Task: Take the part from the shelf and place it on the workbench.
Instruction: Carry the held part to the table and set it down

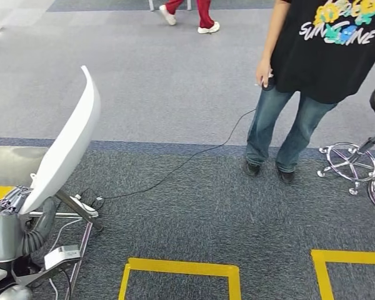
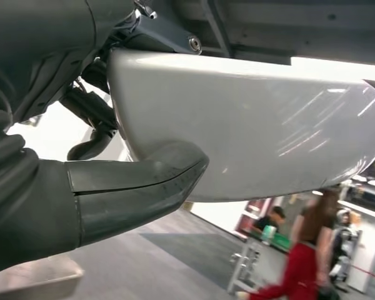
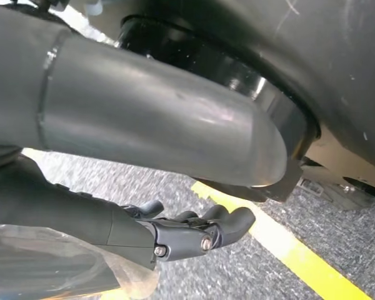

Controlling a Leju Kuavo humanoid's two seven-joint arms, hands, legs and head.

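Left hand (image 1: 15, 215) holds the white curved part (image 1: 65, 147) by its lower end, with the rest of the part slanting up and away from the hand, likely so the long piece stays clear of the robot's body while carried. In the left wrist view the thumb (image 2: 138, 184) presses flat against the part's (image 2: 252, 125) smooth face and the darker fingers (image 2: 94, 122) curl behind its edge, so a clamp grip. Right hand (image 3: 195, 231) hangs over the carpet beside a yellow floor line (image 3: 289, 253), fingers lightly curled together and holding nothing. A person (image 1: 313, 75) stands well beyond the part, a cable (image 1: 185, 162) trailing from their hand towards it. Workbench edge seen at the left; judged mid-carry, placing not yet done.
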